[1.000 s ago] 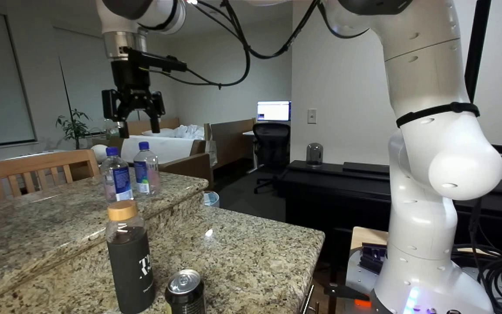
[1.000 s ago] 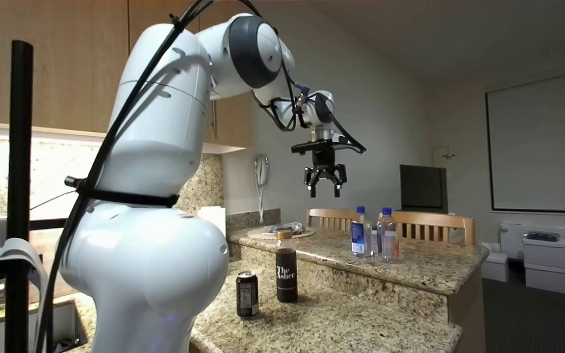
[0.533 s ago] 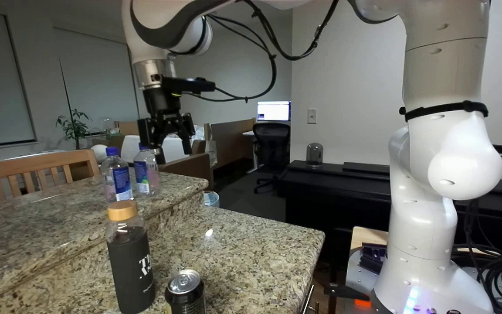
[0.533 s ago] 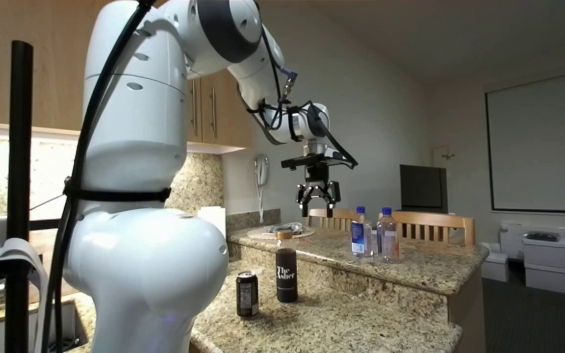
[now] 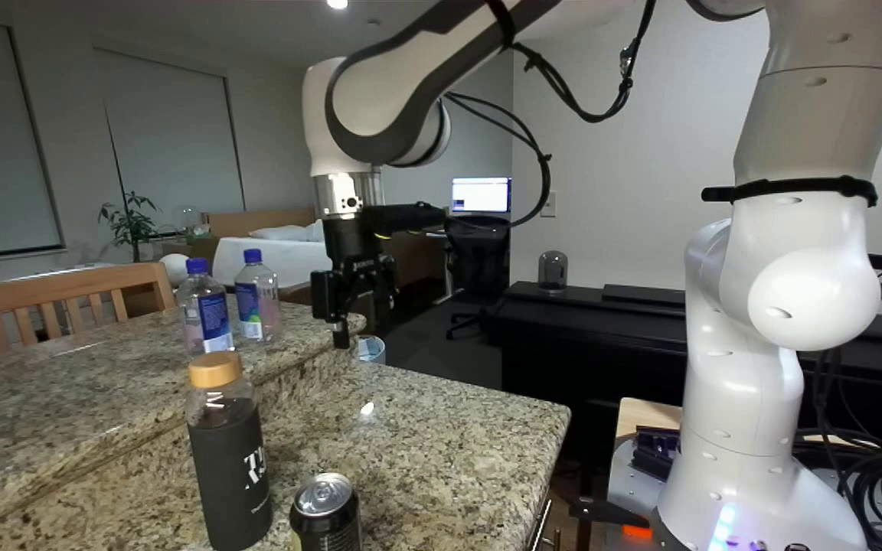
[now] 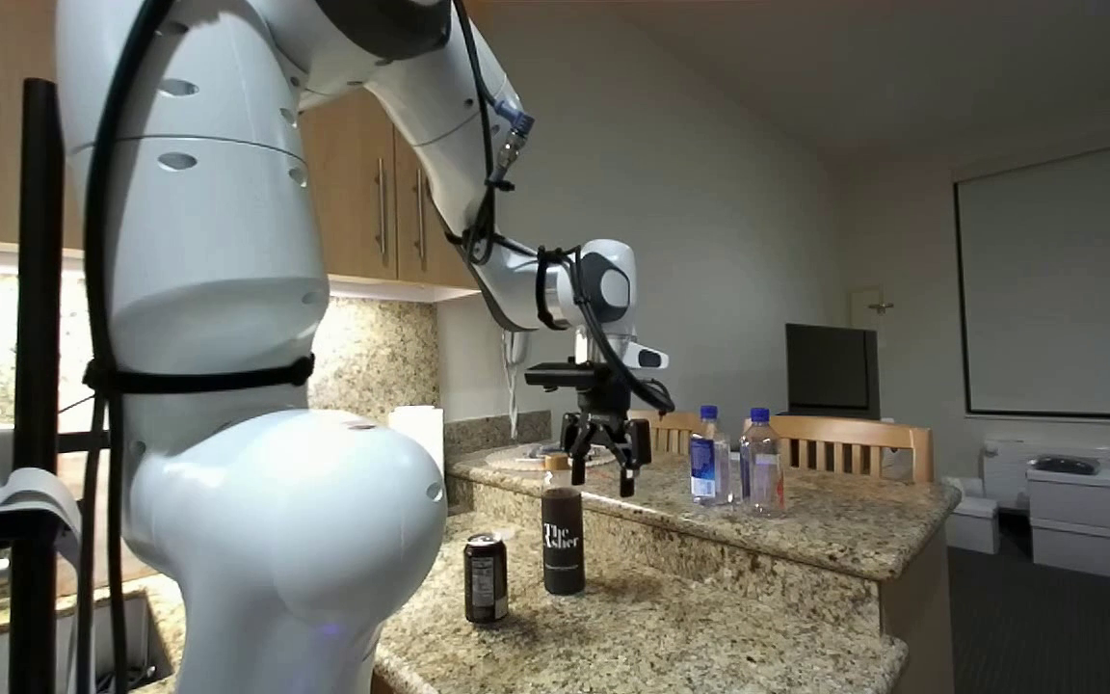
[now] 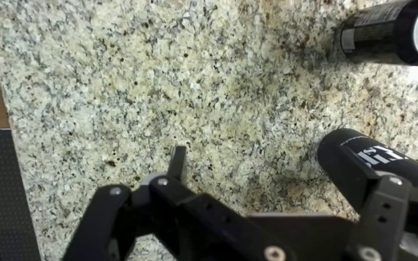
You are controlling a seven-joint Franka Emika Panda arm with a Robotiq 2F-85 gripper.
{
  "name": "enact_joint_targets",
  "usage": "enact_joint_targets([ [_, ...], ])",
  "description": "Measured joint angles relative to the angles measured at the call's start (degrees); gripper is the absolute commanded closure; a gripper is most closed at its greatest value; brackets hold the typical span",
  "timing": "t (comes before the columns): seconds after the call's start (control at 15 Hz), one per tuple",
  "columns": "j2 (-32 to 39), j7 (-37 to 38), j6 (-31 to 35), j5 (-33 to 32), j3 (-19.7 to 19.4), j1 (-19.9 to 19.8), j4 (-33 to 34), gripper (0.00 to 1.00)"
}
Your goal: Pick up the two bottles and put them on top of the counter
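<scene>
Two clear water bottles with blue caps and blue labels, one (image 5: 207, 314) and another (image 5: 257, 302), stand upright side by side on the raised tier of the granite counter (image 5: 96, 383). They also show in an exterior view, one (image 6: 707, 463) close beside the other (image 6: 763, 472). The wrist view does not show them. My gripper (image 5: 364, 325) is open and empty, pointing down over the lower tier of the counter (image 6: 709, 627), apart from both bottles. In the wrist view, my gripper (image 7: 263, 154) has its fingers wide apart over bare speckled stone.
A matte black bottle (image 5: 230, 467) with a tan cap and a dark can (image 5: 326, 513) stand on the lower tier. In the wrist view the black bottle (image 7: 372, 156) shows behind the right finger. Wooden chairs (image 6: 849, 443) stand behind the raised tier.
My gripper has come down and moved away from above the bottles toward the robot's base, over the lower tier. It stays open. The bottles, black bottle and can have not moved.
</scene>
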Motion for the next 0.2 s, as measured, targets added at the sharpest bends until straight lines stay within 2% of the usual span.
enact_joint_targets([
  [0.2,-2.37,0.0,2.39,0.68,0.05,0.0,-4.09,0.0],
])
